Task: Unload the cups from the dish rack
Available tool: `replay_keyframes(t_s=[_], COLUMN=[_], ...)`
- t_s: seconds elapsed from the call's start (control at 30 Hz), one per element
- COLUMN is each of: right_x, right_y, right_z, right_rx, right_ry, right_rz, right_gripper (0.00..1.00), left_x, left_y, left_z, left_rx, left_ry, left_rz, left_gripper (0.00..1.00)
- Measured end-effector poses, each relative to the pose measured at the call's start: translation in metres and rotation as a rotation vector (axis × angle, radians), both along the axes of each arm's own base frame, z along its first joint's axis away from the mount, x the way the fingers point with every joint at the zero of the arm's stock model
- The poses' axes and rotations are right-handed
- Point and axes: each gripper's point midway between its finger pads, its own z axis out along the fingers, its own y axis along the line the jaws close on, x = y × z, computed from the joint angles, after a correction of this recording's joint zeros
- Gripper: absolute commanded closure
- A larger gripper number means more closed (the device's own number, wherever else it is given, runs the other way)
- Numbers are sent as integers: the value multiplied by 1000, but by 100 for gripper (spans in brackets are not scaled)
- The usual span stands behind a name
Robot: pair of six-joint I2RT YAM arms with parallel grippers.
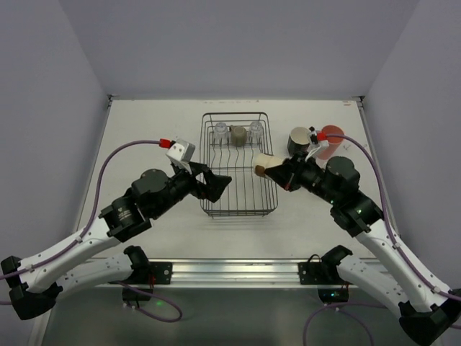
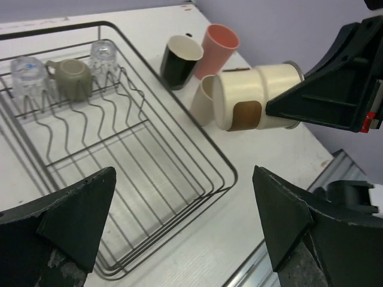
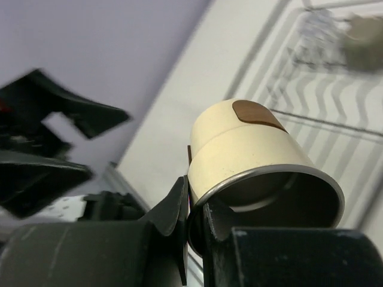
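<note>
The dish rack (image 1: 238,214) is sitting mid-table, with three cups (image 1: 238,134) standing at its far end. The left gripper (image 1: 218,182) is hovering wide open and empty over the rack's near left side. The right gripper (image 1: 277,173) is pinching the beige cup (image 1: 263,166) by its rim, on its side at the rack's right edge. The cup is probably light, stiff and smooth, so it is likely risking a slip.

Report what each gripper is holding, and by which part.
The right gripper holds the beige cup by its rim, with the cup's wall pinched between the fingers and the cup tipped on its side. The left gripper is open and holds nothing.
</note>
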Motion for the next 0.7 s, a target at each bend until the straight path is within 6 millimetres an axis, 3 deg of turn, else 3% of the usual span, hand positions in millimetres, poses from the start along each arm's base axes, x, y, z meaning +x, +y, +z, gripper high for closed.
replay_keyframes(t_s=[0.17, 0.33, 0.47, 0.7], right_x=[7, 1, 3, 10], right_y=[-54, -109, -122, -122], right_z=[-74, -123, -148, -200], right_rx=[-287, -560, -697, -873], right_ry=[223, 396, 483, 624], right_rz=[-264, -468, -513, -499], right_gripper=[100, 100, 100, 100], left_x=[4, 5, 5, 4], left_y=[30, 46, 58, 73], left_z=[-1, -13, -24, -30], left_rx=[113, 225, 304, 368], left_ry=[-45, -46, -40, -47], left_rz=[86, 119, 139, 168], left_gripper=[0, 0, 0, 0])
